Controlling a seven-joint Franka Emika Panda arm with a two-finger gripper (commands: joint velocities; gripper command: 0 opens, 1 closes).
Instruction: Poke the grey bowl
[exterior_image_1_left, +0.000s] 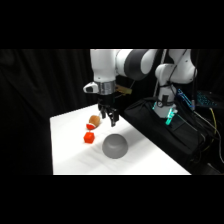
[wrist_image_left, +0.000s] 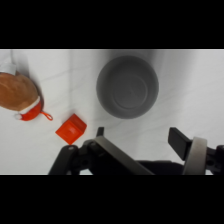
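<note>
Grey bowl (exterior_image_1_left: 115, 146) sits upside down like a dome on the white table (exterior_image_1_left: 150, 160), toward the near middle. Tool (exterior_image_1_left: 110, 120) hangs above the table just behind the bowl, apart from it, no contact visible. In the wrist view the bowl (wrist_image_left: 128, 86) lies ahead of the two fingers (wrist_image_left: 179, 141), which stand spread apart with nothing between them; the tool holds nothing.

Red block (exterior_image_1_left: 89, 138) sits just left of the bowl, close but apart. An orange-brown and white item (exterior_image_1_left: 94, 120) lies farther back on the left, near the tool.

Judgement: approach step, poke not yet made.

Risks:
- The dome is smooth and rounded, so a push off its centre likely slides off the side or shoves the bowl across the table instead of a clean touch.
- A shoved bowl could knock the red block, since they sit close.
- Coming straight down from here may hit the table behind the bowl, or drift left onto the orange-brown item.
- With fingers spread, one tip may catch the bowl first and twist it.
</note>
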